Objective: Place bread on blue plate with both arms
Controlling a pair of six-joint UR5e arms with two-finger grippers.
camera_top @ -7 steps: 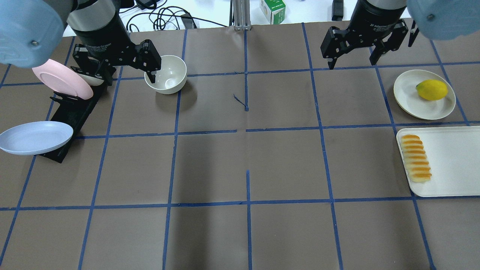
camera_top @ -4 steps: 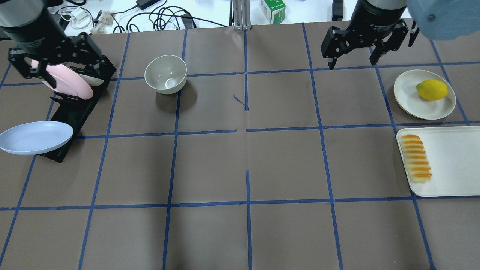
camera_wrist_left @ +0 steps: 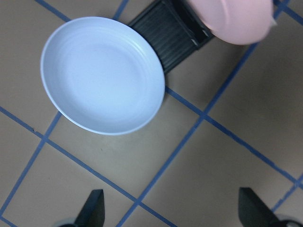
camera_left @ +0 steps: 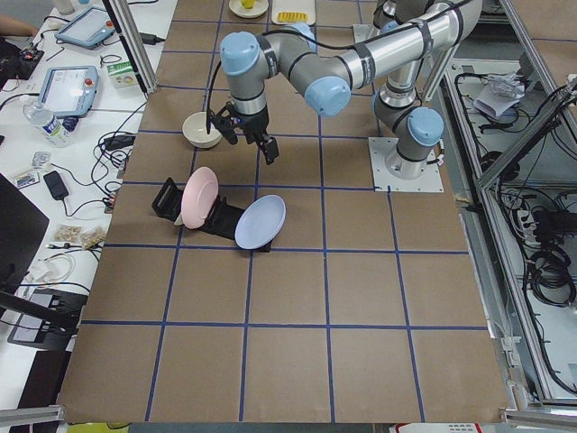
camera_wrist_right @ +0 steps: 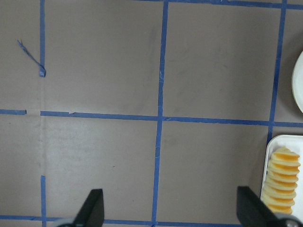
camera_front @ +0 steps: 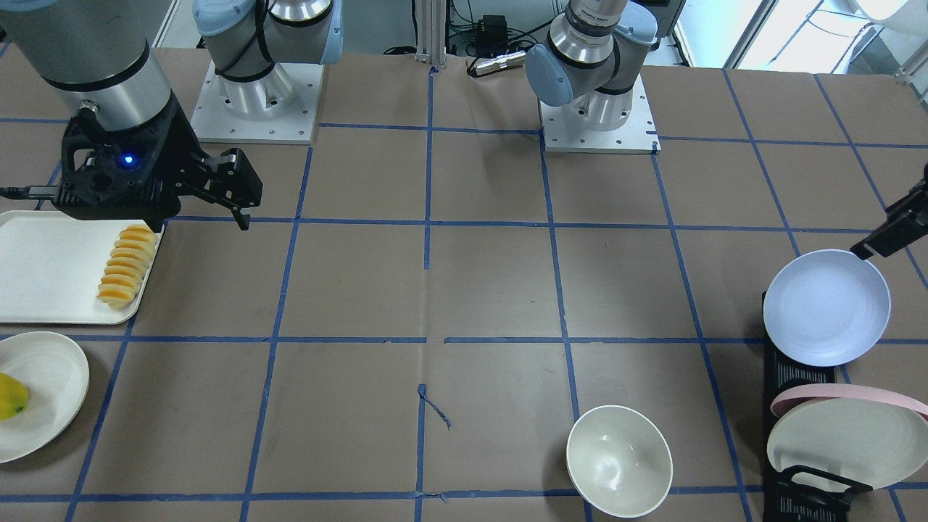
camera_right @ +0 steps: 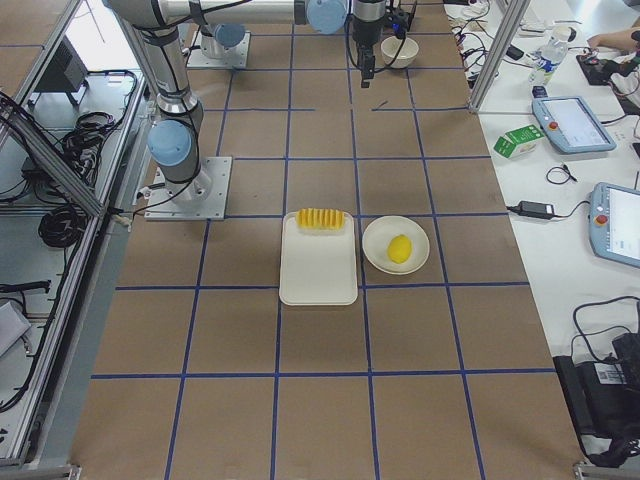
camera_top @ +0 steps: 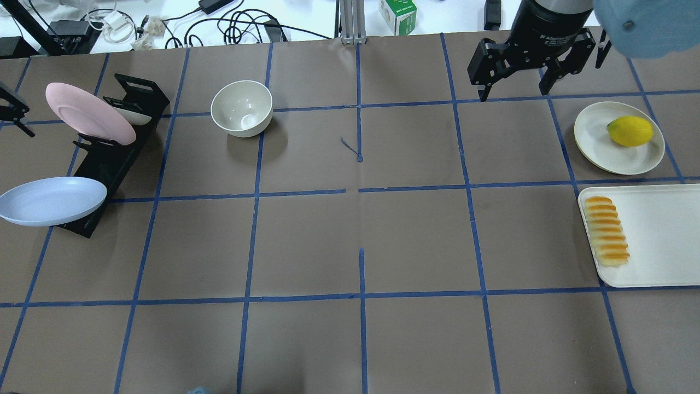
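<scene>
Since the earlier frames our left gripper [camera_top: 12, 112] has swung off the bowl [camera_top: 241, 108] and past the rack [camera_top: 112, 158] to the overhead view's left edge, where only a black sliver shows. The right gripper [camera_top: 514, 92] sits as before.

Overhead, the bread [camera_top: 606, 231] lies on the tray [camera_top: 656, 241], along the tray's short edge nearest the middle of the table [camera_top: 306, 241]. Its long axis runs from our side toward the far side, slightly slanted. The blue plate [camera_top: 52, 201] leans at the rack's near end, well apart from the bread, on the table's other side. A pink plate [camera_top: 87, 112] stands farther back in the rack. A lemon [camera_top: 630, 131] on an off-white plate [camera_top: 593, 137] sits just beyond the tray. The right gripper is spread wide and holds nothing.

From the front, one part of the left gripper shows just above the blue plate's rim, apart from it.

From the right end, the bread spans most of the tray's short side.

Our left wrist view shows both fingers [camera_wrist_left: 92, 210] wide apart with nothing between them. The blue plate faces the camera at upper left, and the pink plate is in the top right corner.

Our right wrist view shows fingers [camera_wrist_right: 92, 208] equally wide over bare table, with the bread in the lower right corner.
</scene>
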